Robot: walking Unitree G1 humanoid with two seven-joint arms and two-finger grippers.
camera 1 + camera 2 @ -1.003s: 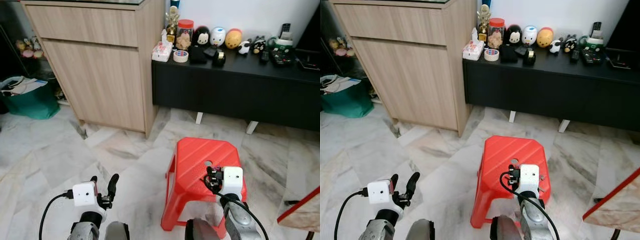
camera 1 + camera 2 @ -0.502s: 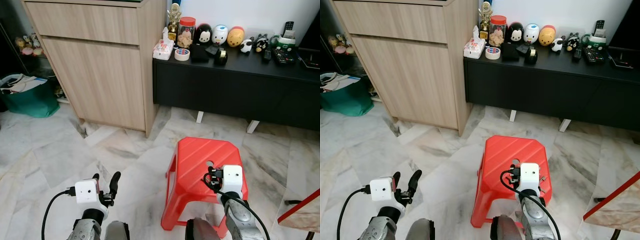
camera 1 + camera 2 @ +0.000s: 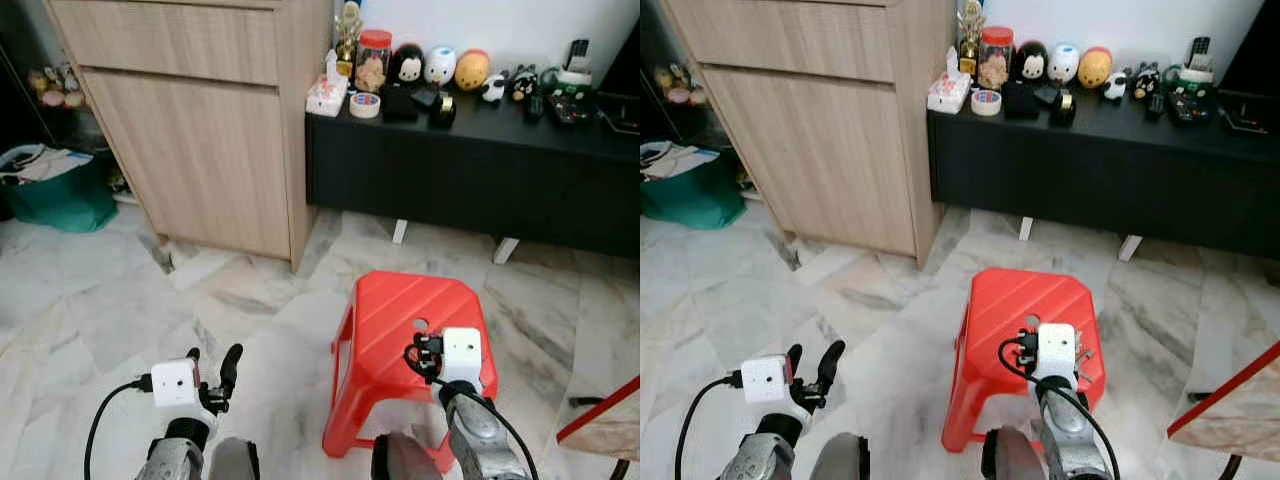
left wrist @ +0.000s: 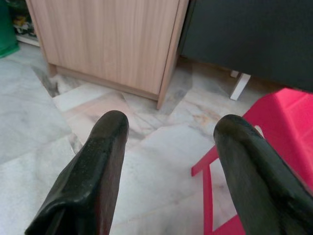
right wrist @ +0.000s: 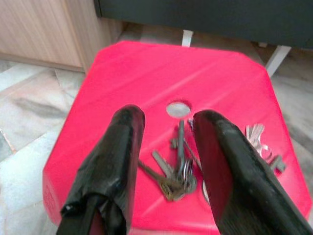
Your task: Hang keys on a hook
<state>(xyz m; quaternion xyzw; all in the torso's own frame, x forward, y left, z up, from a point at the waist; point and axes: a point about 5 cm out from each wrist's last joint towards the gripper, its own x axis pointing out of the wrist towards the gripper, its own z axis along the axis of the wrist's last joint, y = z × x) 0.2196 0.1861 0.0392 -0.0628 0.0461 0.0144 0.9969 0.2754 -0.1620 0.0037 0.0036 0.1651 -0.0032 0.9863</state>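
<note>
keys [image 5: 177, 177] between open right end effector [image 5: 166, 147] fingers

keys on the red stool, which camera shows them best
The right wrist view: the keys lie fanned on the red stool, framed between the open right gripper fingers. In both eye views that gripper's wrist blocks them. The left wrist view catches just the stool's edge.

We counted one red stool [image 3: 410, 340], two bunches of keys [image 5: 176, 171] [image 5: 259, 144] on it, one wooden cabinet [image 3: 200, 120], one green bag [image 3: 60, 195], two grippers [image 3: 210, 375] [image 5: 166, 147].
</note>
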